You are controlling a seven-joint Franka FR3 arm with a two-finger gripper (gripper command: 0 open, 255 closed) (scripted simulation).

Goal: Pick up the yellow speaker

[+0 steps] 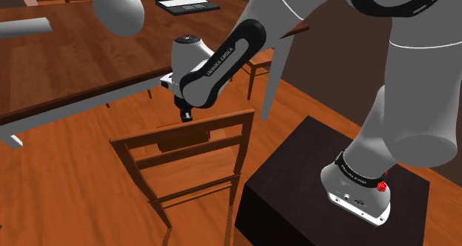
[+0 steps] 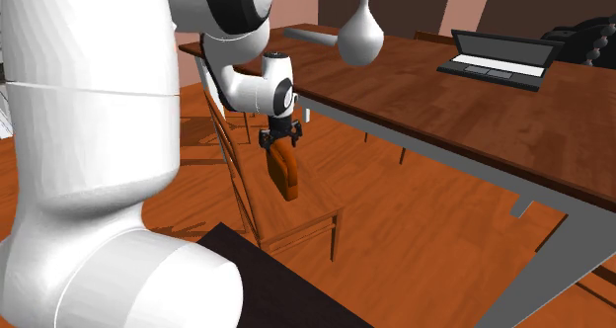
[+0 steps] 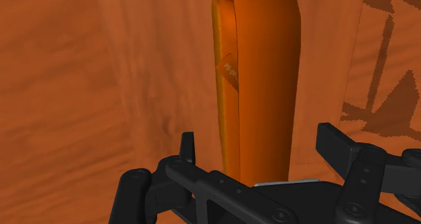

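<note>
The speaker [image 3: 260, 88] is drawn orange, a tall narrow slab with rounded edges. In the second exterior view the speaker [image 2: 284, 170] stands on end over the wooden chair's seat [image 2: 306, 225], right below my gripper [image 2: 280, 140]. My gripper [image 3: 263, 145] straddles the speaker's upper end. Its fingers [image 3: 187, 148] stand apart, with a small gap showing on each side of the speaker. From the shoulder view my gripper [image 1: 186, 117] hangs just behind the chair's top rail [image 1: 185, 127], and the speaker [image 1: 185, 139] shows as a darker patch between the rails.
A long wooden table [image 2: 474, 119] runs close beside the chair, with an open laptop [image 2: 499, 57] and a white rounded object [image 2: 360, 35] on or above it. The chair back [image 1: 189, 159] stands between the dark stand [image 1: 296, 185] and the gripper.
</note>
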